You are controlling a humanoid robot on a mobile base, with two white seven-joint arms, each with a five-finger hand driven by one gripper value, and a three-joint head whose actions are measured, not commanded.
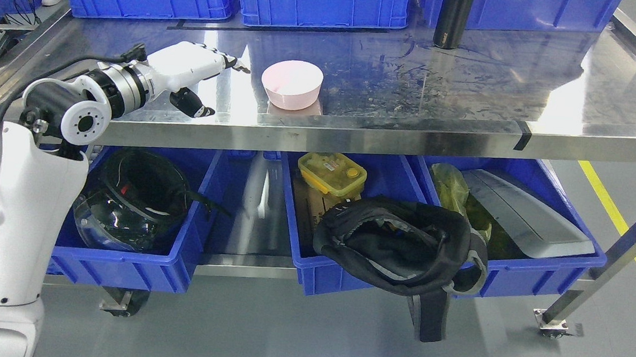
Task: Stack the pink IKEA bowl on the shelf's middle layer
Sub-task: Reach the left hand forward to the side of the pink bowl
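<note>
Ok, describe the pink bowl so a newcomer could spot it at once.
Start at the steel shelf that spans the picture, above the row of blue bins. The pink bowl sits upright near its front edge, left of centre, just right of the robot's left hand. It is the only pink thing there; the one other loose item is a black bottle farther back.

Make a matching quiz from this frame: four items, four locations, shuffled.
Items:
1. pink bowl
2. black bottle
3. yellow lunch box
4. helmet

Locations:
A. lower left blue bin
B. shelf top, near front edge
C. lower middle blue bin
D. shelf top, at the back

Pairs: 1-B, 2-D, 3-C, 4-A

The left hand hovers open, left of the bowl.
</note>
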